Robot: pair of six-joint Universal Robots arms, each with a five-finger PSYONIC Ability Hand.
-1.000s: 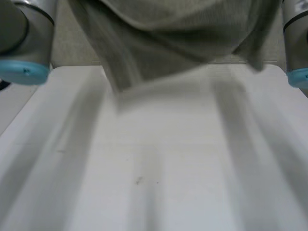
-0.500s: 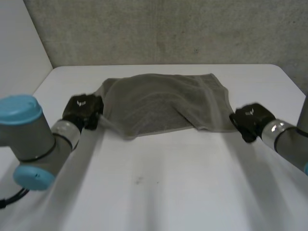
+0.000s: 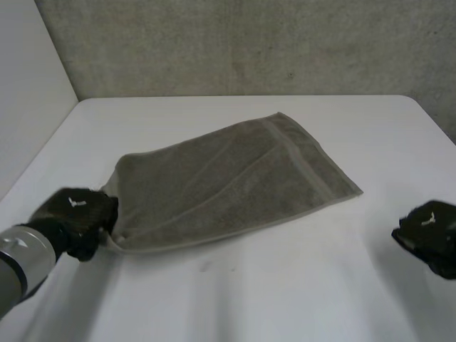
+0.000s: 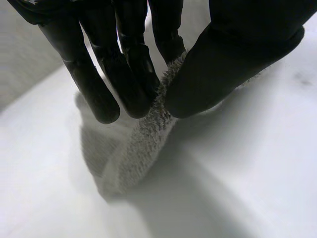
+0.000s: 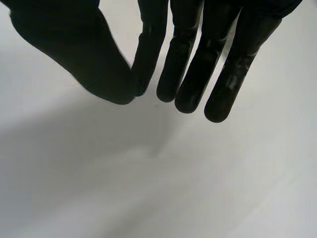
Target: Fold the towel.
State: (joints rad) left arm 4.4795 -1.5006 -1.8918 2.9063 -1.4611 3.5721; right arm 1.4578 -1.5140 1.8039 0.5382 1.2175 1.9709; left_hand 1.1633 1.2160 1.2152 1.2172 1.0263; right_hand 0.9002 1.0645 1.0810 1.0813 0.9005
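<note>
A white table [image 3: 285,292] stands before a rough grey wall [image 3: 249,43], its far corners rounded. A grey-green towel [image 3: 228,178] lies flat at a slant across the middle. The left hand [image 3: 75,214] is at the towel's near left corner, by the table's left edge, and pinches that corner between thumb and fingers. The right hand [image 3: 427,231] is near the right edge, well apart from the towel, with straight fingers holding nothing. Bare tabletop lies between the towel and the near edge.

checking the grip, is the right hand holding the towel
No, the right hand hangs nearly closed over bare table, apart from the towel.
</note>
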